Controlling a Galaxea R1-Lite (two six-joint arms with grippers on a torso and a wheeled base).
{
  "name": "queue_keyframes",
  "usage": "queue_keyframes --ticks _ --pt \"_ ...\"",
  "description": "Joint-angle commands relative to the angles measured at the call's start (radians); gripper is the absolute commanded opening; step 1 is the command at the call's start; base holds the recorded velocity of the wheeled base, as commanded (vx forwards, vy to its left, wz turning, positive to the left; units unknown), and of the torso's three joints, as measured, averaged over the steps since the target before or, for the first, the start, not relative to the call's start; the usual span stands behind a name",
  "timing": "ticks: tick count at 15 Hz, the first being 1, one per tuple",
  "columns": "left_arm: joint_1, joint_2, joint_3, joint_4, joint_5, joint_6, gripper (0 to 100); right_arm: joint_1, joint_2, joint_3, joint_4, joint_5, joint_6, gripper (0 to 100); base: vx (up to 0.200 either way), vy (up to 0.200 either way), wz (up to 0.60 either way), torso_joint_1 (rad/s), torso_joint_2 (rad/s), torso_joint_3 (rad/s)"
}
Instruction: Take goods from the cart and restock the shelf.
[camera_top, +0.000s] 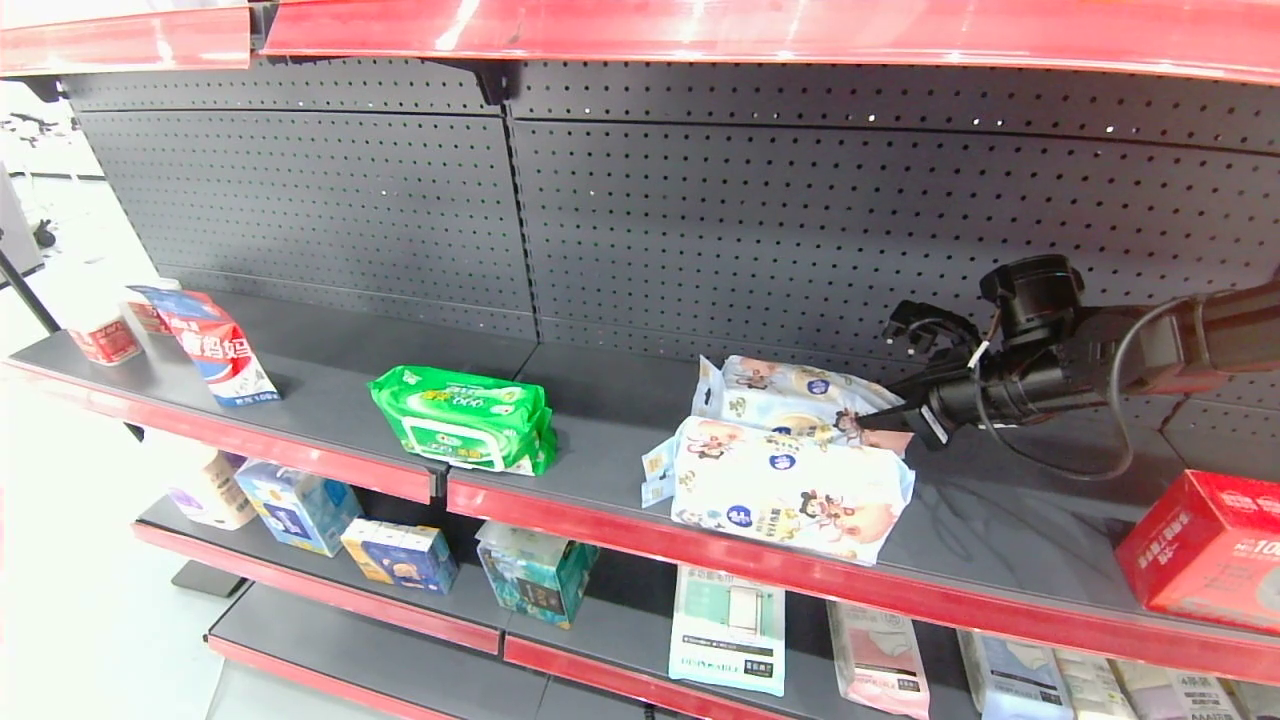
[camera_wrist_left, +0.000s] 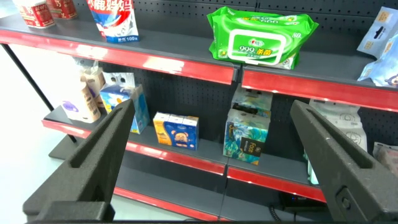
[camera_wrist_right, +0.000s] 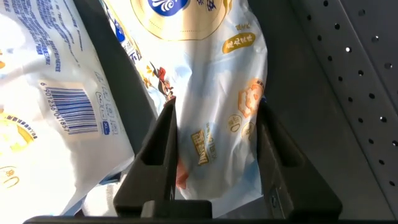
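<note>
On the dark grey middle shelf board (camera_top: 620, 400), close to the perforated back panel (camera_top: 800, 220), lies a white plastic pack of wipes with cartoon print (camera_top: 790, 390). The right jaws are closed on its end, one on each side, with the soft wrapper (camera_wrist_right: 211, 74) pinched between them. The right arm (camera_top: 1050, 370) enters from the right edge of the head view, where it is cut off.

A second white cartoon-printed pack (camera_top: 790, 490) lies just in front of the held one, touching it and hiding its near edge. The front of this second pack comes right up to the red front lip (camera_top: 560, 520). A red cardboard box (camera_top: 1205, 545) at the far right is cut by the frame. At the far left a blue, red and white pouch (camera_top: 215, 345) stands tilted, and a red-and-white container (camera_top: 100, 335) beside it is washed out and hard to make out. The middle board partly hides the small cartons on the lower shelf (camera_top: 400, 555).

A green plastic pack of wipes (camera_top: 465, 418) lies flat near the lip, well apart from the white packs, with bare board between them and behind it. Bare board also separates the white packs from the red box.

The left jaws stand wide apart and hold nothing, out in front of the shelving and facing its lower levels.
</note>
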Motion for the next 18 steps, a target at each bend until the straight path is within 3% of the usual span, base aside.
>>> queue_keyframes --ticks 1,18 --pt "0.000 0.001 0.000 0.000 0.000 -0.001 100 0.001 -0.002 0.001 -0.001 -0.015 0.003 0 0.000 0.000 0.00 0.000 0.00 0.000" --pt "0.000 0.001 0.000 0.000 0.000 0.000 100 0.027 0.003 -0.003 -0.002 -0.061 0.037 0 0.000 0.000 0.00 0.000 0.00 0.000"
